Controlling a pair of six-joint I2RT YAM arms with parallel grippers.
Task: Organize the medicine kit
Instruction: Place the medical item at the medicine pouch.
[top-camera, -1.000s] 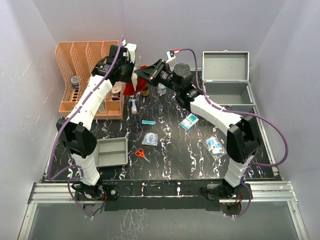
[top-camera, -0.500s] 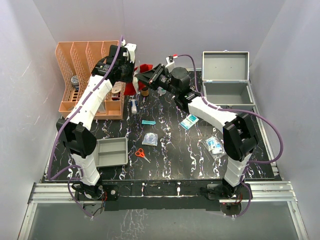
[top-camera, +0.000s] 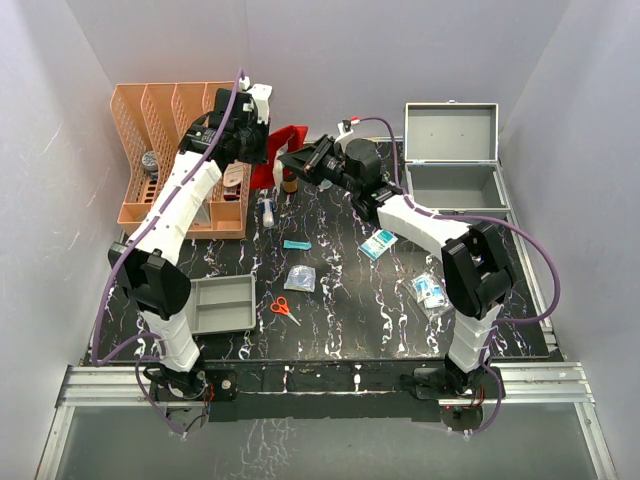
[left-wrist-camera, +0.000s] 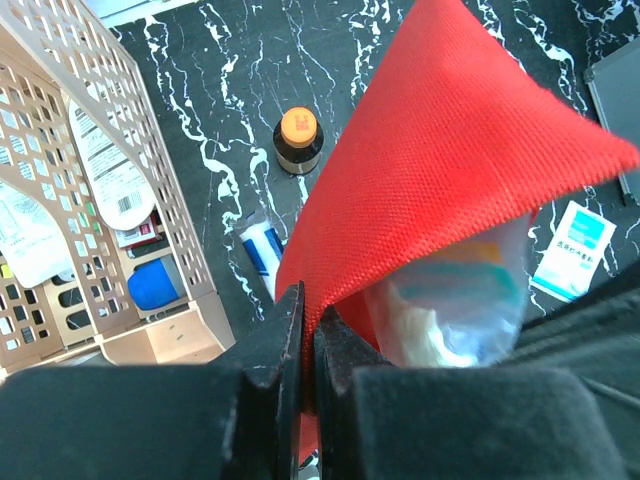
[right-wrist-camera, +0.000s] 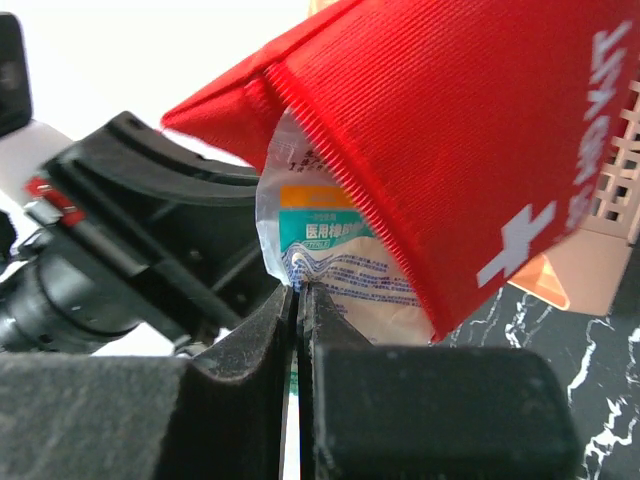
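Up stays the red pouch (top-camera: 288, 148), about as high as a second ago, far left of centre beside the orange organizer (top-camera: 135, 130).
The left gripper (left-wrist-camera: 304, 330) pinches the pouch's edge, jaws tight on fabric; the right gripper (right-wrist-camera: 297, 300), clamped on a clear packet (right-wrist-camera: 320, 240), has moved in and holds it under the pouch's flap.
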